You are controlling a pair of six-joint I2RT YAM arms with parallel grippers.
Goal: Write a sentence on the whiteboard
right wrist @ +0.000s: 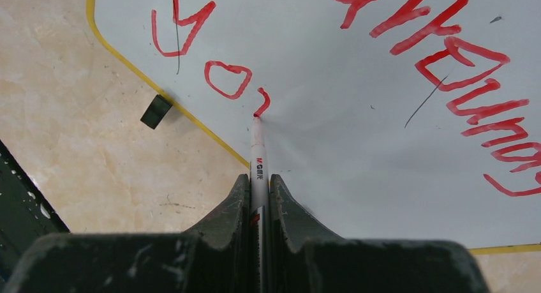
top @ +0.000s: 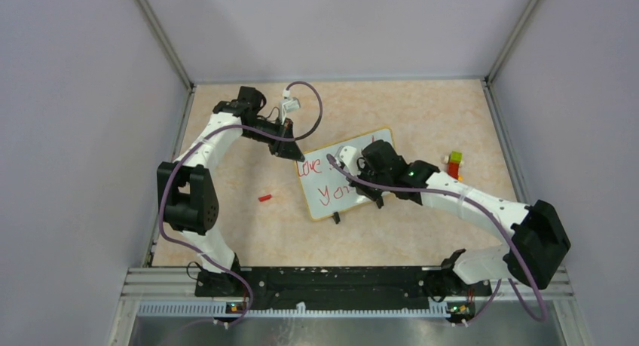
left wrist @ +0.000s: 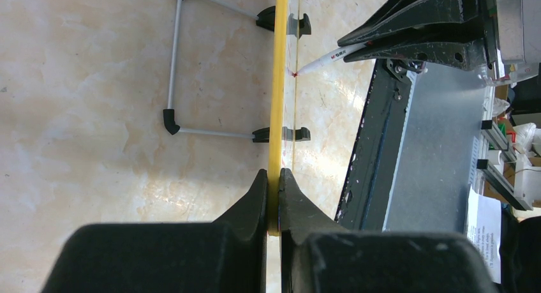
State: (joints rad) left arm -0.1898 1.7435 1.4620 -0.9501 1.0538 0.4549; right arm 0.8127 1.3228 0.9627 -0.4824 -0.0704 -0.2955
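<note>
Right gripper (right wrist: 258, 181) clamped on marker (right wrist: 258, 146) — tip touching whiteboard (right wrist: 332, 165) by red sentence (top: 310, 166), left gripper (left wrist: 273, 178) pinching yellow rim (left wrist: 278, 82).

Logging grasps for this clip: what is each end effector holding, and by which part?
The left end effector holds the whiteboard by its yellow rim; the right end effector holds the marker by its barrel, tip on the board.

One whiteboard (top: 315, 207) is counted, bearing two lines of red writing (right wrist: 446, 57) and fitted with two black clips (left wrist: 300, 25) and one wire stand (left wrist: 172, 63). One marker (right wrist: 258, 152) is seen. Two grippers are counted: the left gripper (left wrist: 273, 173) and the right gripper (right wrist: 259, 177). One small red piece (top: 264, 197) and one stack of coloured blocks (top: 454, 163) are noted; the blocks are too small to be numbered.
</note>
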